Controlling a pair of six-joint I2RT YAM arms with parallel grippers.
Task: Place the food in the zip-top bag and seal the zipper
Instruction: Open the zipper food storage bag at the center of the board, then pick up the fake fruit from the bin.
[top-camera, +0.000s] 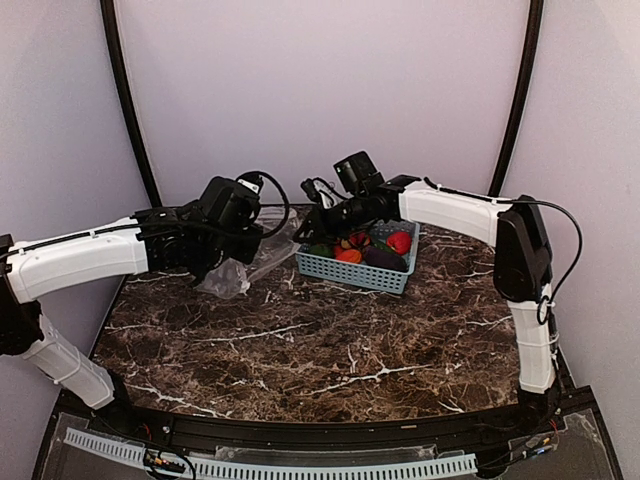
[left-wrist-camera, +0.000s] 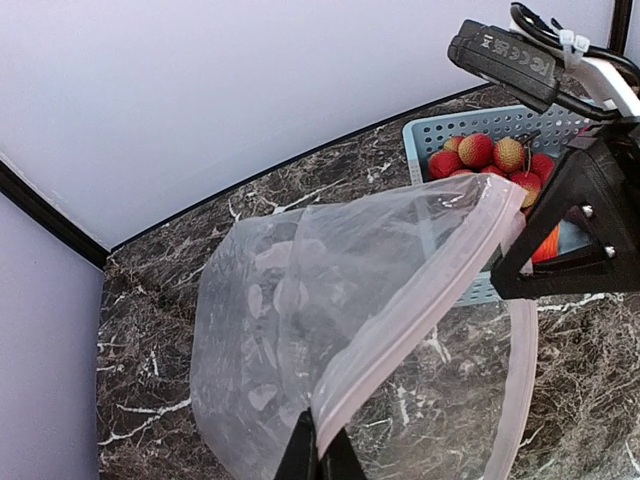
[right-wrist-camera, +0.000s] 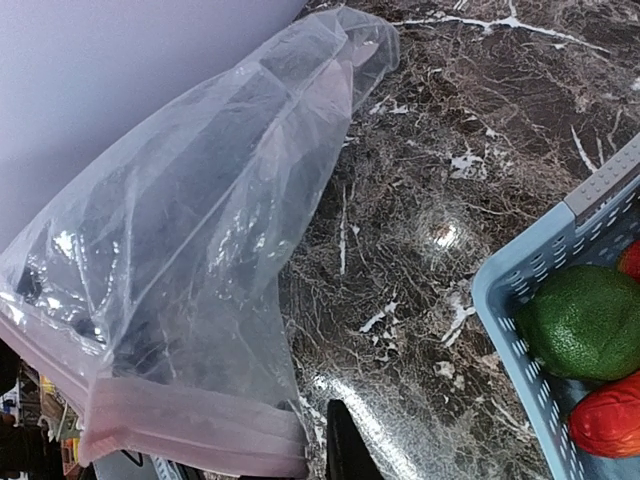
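Soft, even light, with white glare on the marble table and the zip-top bag

Two matching arms here: white shells on the long links, black housings at the joints. The left arm ends in a bulky black wrist block, with a black cable looping off its three o'clock side. The right arm has a tall black elbow housing, and a thin black wire arcs over it. Left wrist view, one o'clock: a black module with pale lettering, a white cable tie, and an angular black bracket with two silver screws. At six o'clock, the left gripper: slim black fingers.
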